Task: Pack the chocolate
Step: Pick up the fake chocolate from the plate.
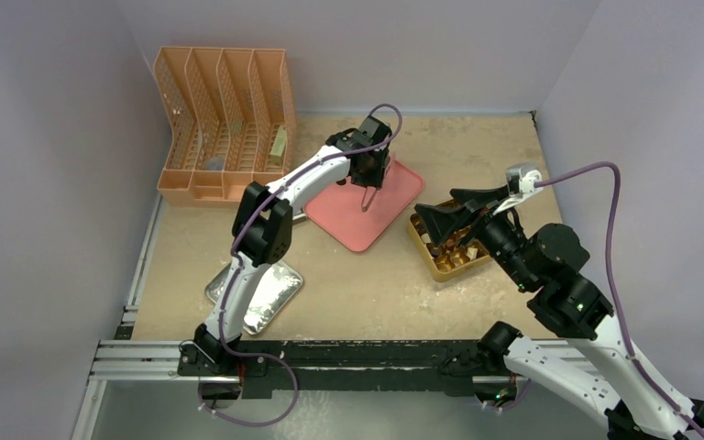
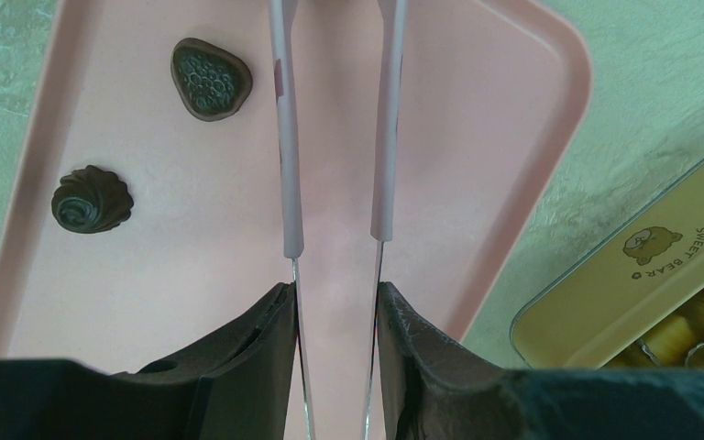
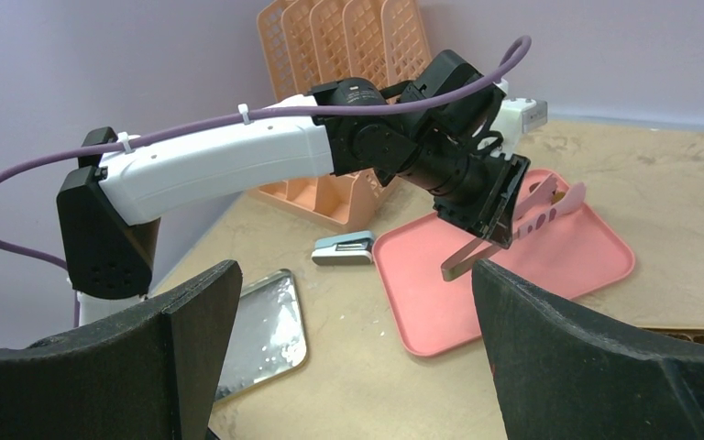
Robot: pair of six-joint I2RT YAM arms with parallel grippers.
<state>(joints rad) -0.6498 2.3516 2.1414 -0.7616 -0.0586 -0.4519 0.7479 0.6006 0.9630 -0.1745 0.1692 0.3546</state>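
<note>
left gripper (image 2: 335, 307): closed partway on a pair of tongs (image 2: 286, 165); the two pink arms stand apart and run out of the top of the left wrist view, so the tips are not seen there.
under the tongs: a bare patch of the pink tray (image 2: 513, 128); a brown piece is seen between the arms, near the tips.
chocolate (image 2: 209, 79): two other dark pieces are seen on the pink tray, one at upper left of the left wrist view and another (image 2: 92, 199) at middle left, both left of the tongs; more pieces seem to lie in the gold box (image 2: 605, 284) at lower right.
right gripper (image 3: 356, 275): spread wide with nothing held, above the gold box at centre right of the top view.
step judged: the tongs are already at a piece on the pink tray.
risk, slip: a rounded piece could be pinched off-centre and squirted out, or shoved along the smooth pink tray, if the tips are closed beside it rather than around it.
risk, tool: the tongs could be twisted in the grip, since only thin metal is clamped.
risk, crowding: the arms could be knocked together at the gold box.
</note>
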